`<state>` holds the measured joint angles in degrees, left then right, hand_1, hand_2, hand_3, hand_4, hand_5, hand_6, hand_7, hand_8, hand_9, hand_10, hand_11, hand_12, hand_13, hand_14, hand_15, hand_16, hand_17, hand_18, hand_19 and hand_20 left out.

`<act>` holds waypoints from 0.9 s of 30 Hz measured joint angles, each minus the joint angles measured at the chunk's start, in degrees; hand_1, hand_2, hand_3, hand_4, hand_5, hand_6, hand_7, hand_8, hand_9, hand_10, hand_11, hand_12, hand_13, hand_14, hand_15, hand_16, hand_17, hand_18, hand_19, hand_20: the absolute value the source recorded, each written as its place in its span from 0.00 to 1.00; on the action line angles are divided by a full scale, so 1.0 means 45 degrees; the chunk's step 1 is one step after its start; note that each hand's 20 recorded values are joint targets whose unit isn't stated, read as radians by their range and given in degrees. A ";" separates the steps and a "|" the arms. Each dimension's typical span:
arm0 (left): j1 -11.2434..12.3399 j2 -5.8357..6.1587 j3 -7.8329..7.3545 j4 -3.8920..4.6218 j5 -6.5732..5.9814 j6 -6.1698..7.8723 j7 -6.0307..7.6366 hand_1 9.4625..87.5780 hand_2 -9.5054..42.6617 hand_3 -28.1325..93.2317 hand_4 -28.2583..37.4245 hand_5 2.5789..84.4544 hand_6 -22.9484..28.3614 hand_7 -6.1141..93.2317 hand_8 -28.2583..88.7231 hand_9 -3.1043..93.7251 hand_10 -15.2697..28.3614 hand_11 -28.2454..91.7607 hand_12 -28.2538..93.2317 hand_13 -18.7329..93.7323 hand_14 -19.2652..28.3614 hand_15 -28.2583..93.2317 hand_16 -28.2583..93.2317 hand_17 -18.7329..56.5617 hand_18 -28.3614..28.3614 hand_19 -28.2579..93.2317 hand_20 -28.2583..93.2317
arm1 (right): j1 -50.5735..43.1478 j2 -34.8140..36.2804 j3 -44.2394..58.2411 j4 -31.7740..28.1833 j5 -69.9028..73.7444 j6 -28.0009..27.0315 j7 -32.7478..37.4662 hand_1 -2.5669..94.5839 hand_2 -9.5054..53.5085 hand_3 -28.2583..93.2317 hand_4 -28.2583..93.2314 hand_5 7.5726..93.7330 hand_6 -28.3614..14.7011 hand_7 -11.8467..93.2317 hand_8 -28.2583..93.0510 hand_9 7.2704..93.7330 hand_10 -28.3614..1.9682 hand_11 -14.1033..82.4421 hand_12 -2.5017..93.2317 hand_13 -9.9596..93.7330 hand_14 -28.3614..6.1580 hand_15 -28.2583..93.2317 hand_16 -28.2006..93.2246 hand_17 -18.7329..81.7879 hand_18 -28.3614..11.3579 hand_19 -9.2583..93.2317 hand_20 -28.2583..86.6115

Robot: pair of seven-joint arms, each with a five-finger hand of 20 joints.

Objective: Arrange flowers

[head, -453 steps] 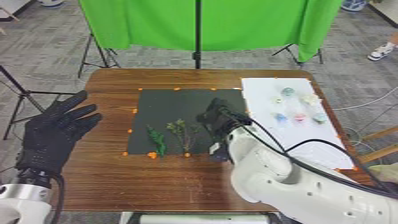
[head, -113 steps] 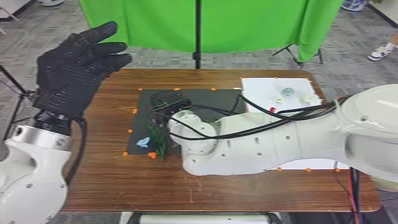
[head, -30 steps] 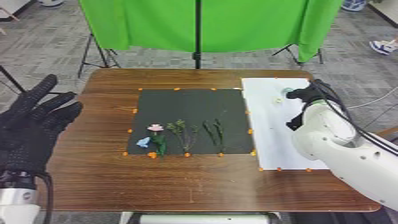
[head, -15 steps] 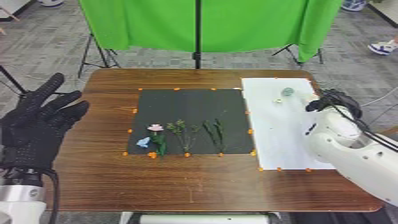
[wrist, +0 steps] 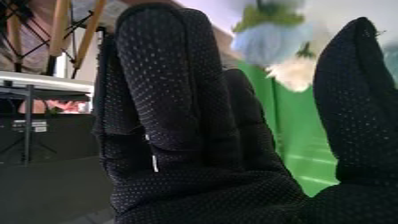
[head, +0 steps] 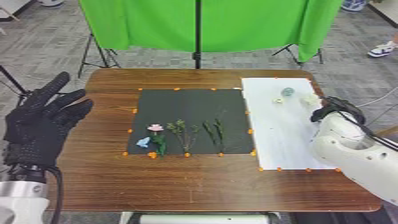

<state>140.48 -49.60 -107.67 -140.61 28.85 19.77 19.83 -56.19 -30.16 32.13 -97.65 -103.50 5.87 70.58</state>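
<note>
My left hand (head: pixel 44 125) is raised beyond the table's left edge, fingers spread and open. My right hand (head: pixel 334 110) is at the right side of the white sheet (head: pixel 289 135). In the right wrist view my right hand (wrist: pixel 204 145) has straight fingers, thumb apart, holding nothing; beyond them are a blue flower (wrist: pixel 266 42) and a cream flower (wrist: pixel 293 72). On the black mat (head: pixel 189 102) lie a pink flower (head: pixel 155 127) above a leafy stem (head: pixel 160 143), a light blue flower (head: pixel 143 142), branched sprigs (head: pixel 184 134) and long green stems (head: pixel 214 132).
On the white sheet's far part lie a blue-green flower (head: pixel 287 92), a small pale flower (head: pixel 278 100) and a cream flower (head: pixel 310 99). Orange markers edge mat and sheet. A green curtain (head: pixel 249 25) hangs behind the wooden table (head: pixel 187 185).
Over the last second my right hand has drawn back rightward from the white sheet, uncovering the cream flower. Compared with the oldest frame, pink and blue flowers now lie on the mat.
</note>
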 measured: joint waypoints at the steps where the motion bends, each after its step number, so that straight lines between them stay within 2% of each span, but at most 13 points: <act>1: -0.0055 0.0000 0.0022 0.0012 0.0000 -0.0007 -0.0025 0.15 0.35 0.87 0.01 0.36 0.58 0.24 0.15 0.37 0.84 0.49 0.33 0.40 1.00 0.73 0.13 0.17 0.96 0.71 0.50 | 0.0087 -0.0028 -0.0158 0.0058 0.0000 0.0000 -0.0018 0.40 0.00 0.79 0.01 0.47 0.63 0.22 0.14 0.80 0.37 0.35 0.17 0.87 0.51 0.70 0.36 0.54 0.10 0.97 0.15; 4: -0.0125 0.0009 0.0041 0.0023 0.0000 -0.0063 -0.0059 0.15 0.35 0.87 0.01 0.36 0.58 0.24 0.15 0.37 0.84 0.49 0.33 0.40 1.00 0.73 0.13 0.17 0.96 0.71 0.50 | 0.0210 -0.0147 -0.0333 0.0197 0.0051 -0.0002 -0.0080 0.44 0.00 0.82 0.00 0.62 0.63 0.23 0.14 0.83 0.43 0.35 0.17 0.87 0.53 0.69 0.36 0.54 0.12 0.96 0.16; 7: -0.0176 0.0008 0.0046 0.0038 0.0010 -0.0105 -0.0121 0.15 0.35 0.87 0.01 0.36 0.59 0.24 0.15 0.37 0.84 0.49 0.33 0.40 1.00 0.73 0.13 0.17 0.96 0.71 0.50 | 0.0215 -0.0219 -0.0334 0.0228 0.0105 -0.0002 -0.0180 0.49 0.00 0.82 0.00 0.70 0.65 0.26 0.15 0.87 0.54 0.36 0.18 0.88 0.59 0.68 0.36 0.54 0.16 0.96 0.17; 10: -0.0225 0.0002 0.0045 0.0047 0.0036 -0.0155 -0.0209 0.15 0.35 0.87 0.01 0.36 0.59 0.24 0.15 0.37 0.85 0.49 0.33 0.40 1.00 0.73 0.13 0.17 0.96 0.71 0.50 | 0.0318 -0.0201 -0.0705 0.0227 -0.0145 0.0150 -0.0325 0.59 0.00 0.76 0.00 0.83 0.67 0.29 0.25 0.98 0.68 0.30 0.30 0.91 0.67 0.68 0.39 0.55 0.22 0.98 0.20; 11: -0.0228 -0.0002 0.0044 0.0047 0.0048 -0.0170 -0.0224 0.15 0.35 0.87 0.01 0.36 0.59 0.24 0.15 0.37 0.85 0.49 0.33 0.40 1.00 0.73 0.13 0.17 0.96 0.71 0.50 | 0.0391 -0.0181 -0.0958 0.0226 -0.0341 0.0332 -0.0382 0.61 0.00 0.77 0.00 0.87 0.68 0.30 0.26 1.00 0.71 0.34 0.30 0.92 0.69 0.69 0.39 0.56 0.23 0.98 0.21; 17: -0.0248 -0.0012 0.0038 0.0055 0.0081 -0.0240 -0.0281 0.15 0.35 0.87 0.01 0.36 0.59 0.24 0.15 0.37 0.85 0.49 0.33 0.40 1.00 0.73 0.13 0.17 0.96 0.71 0.50 | 0.0643 -0.0103 -0.2227 0.0162 -0.1836 0.2477 -0.0629 0.63 0.00 0.78 0.00 0.89 0.68 0.31 0.27 1.00 0.72 0.39 0.30 0.93 0.72 0.70 0.40 0.57 0.24 1.00 0.22; 27: -0.0282 -0.0011 0.0042 0.0064 0.0117 -0.0274 -0.0305 0.15 0.36 0.87 0.01 0.37 0.59 0.23 0.15 0.37 0.85 0.49 0.33 0.40 1.00 0.73 0.13 0.17 0.96 0.71 0.50 | 0.0904 -0.0042 -0.2603 -0.0411 -0.2736 0.3571 -0.0641 0.62 0.00 0.80 0.00 0.90 0.67 0.31 0.27 1.00 0.71 0.40 0.30 0.94 0.72 0.71 0.40 0.57 0.24 1.00 0.23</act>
<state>139.21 -49.65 -107.48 -140.32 29.38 18.54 18.46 -52.12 -30.35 20.42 -99.50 -115.81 21.94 67.70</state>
